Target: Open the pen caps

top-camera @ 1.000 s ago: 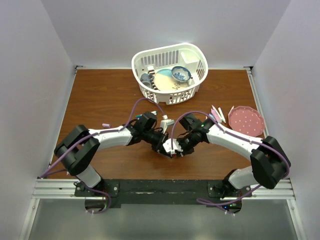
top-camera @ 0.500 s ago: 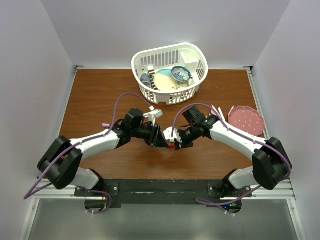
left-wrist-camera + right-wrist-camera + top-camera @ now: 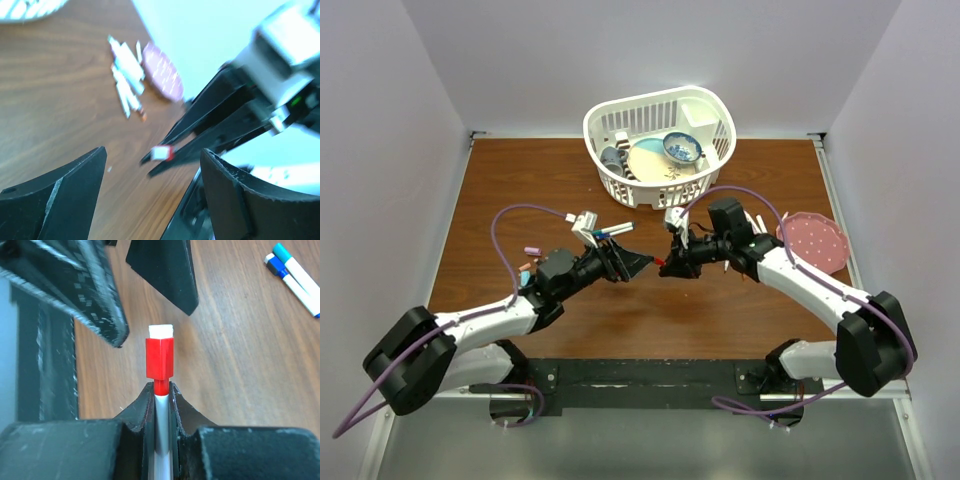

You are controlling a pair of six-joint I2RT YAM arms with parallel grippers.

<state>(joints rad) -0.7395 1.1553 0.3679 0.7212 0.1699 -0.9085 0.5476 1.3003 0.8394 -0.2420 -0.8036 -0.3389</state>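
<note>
1. Nearest, well in front of the white basket (image 3: 672, 190) — left gripper (image 3: 632, 263), fingers spread wide, nothing in them, tips just short of the red cap (image 3: 159, 357).
2. Right gripper (image 3: 672, 267) pinched tight on the marker (image 3: 161, 432). The red cap sits on its free end, in front of the basket's middle, perhaps part-drawn.
3. Risk: an off-centre grab levers the marker round in that narrow pinch — or the cap pops loose and rolls away.
4. Front-left of the basket, a pink cap (image 3: 532, 250) lies loose; front-right, spare markers (image 3: 753, 228).
</note>
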